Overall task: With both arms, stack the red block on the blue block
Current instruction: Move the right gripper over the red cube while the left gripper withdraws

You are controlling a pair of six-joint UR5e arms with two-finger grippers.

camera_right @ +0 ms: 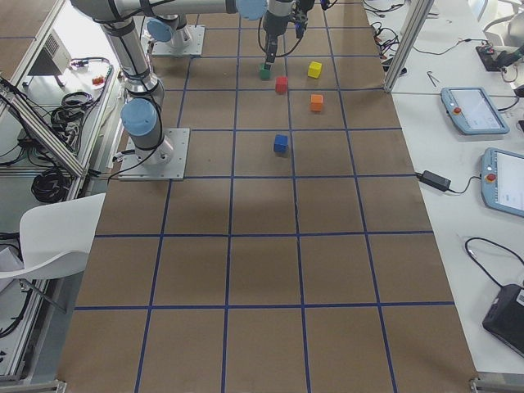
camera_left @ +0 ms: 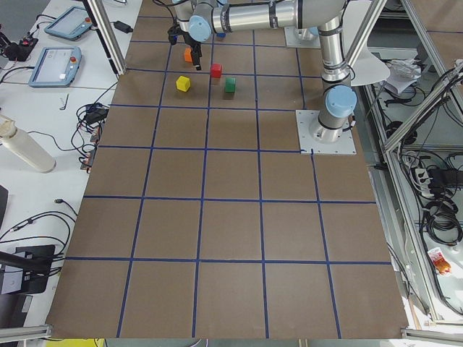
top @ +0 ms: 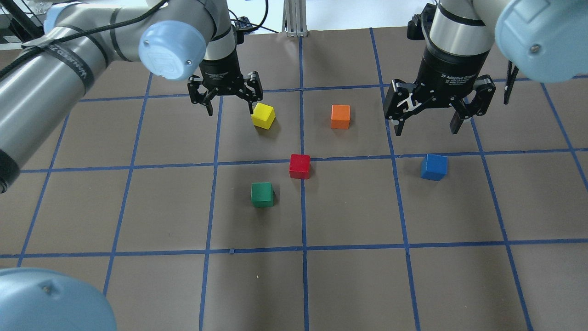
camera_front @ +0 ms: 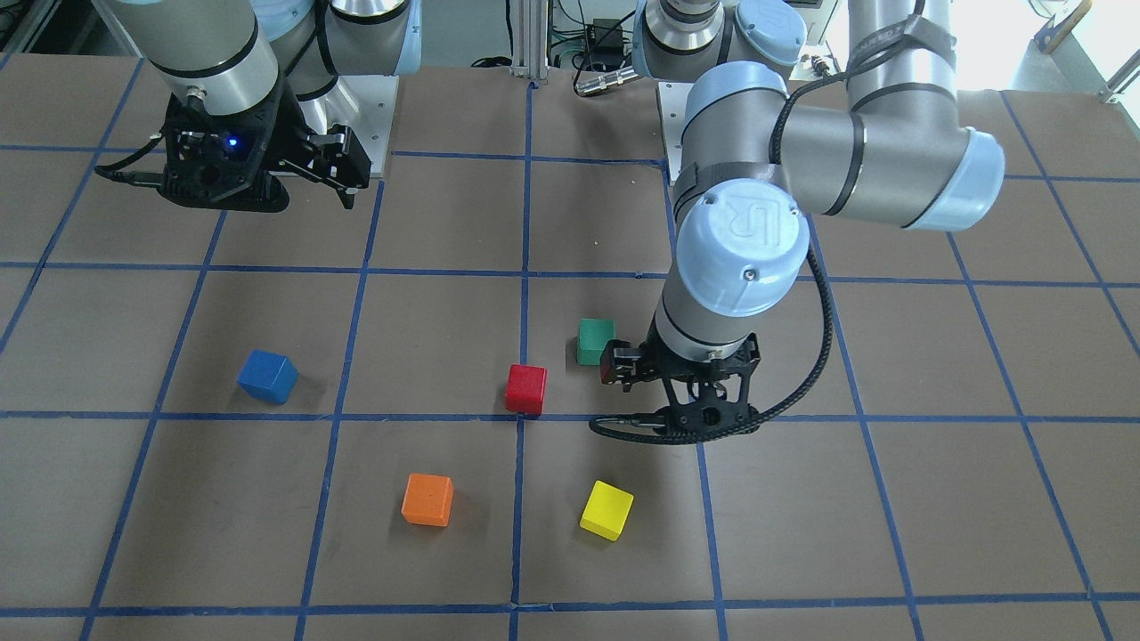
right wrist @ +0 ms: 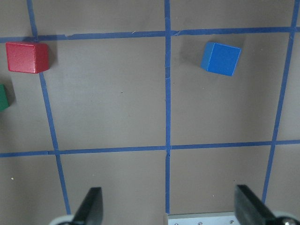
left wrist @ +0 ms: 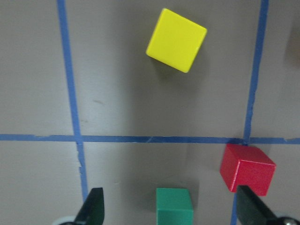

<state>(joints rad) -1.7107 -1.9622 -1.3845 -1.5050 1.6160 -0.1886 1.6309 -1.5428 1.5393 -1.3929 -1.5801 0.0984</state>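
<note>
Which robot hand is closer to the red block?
Left. The left gripper hovers by the green block, right next to the red block. The right gripper hangs much farther off, over on the blue block's side.

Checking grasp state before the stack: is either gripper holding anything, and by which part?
Nothing is held. The left gripper and right gripper are both open and empty; the red block and blue block lie apart, untouched.
</note>
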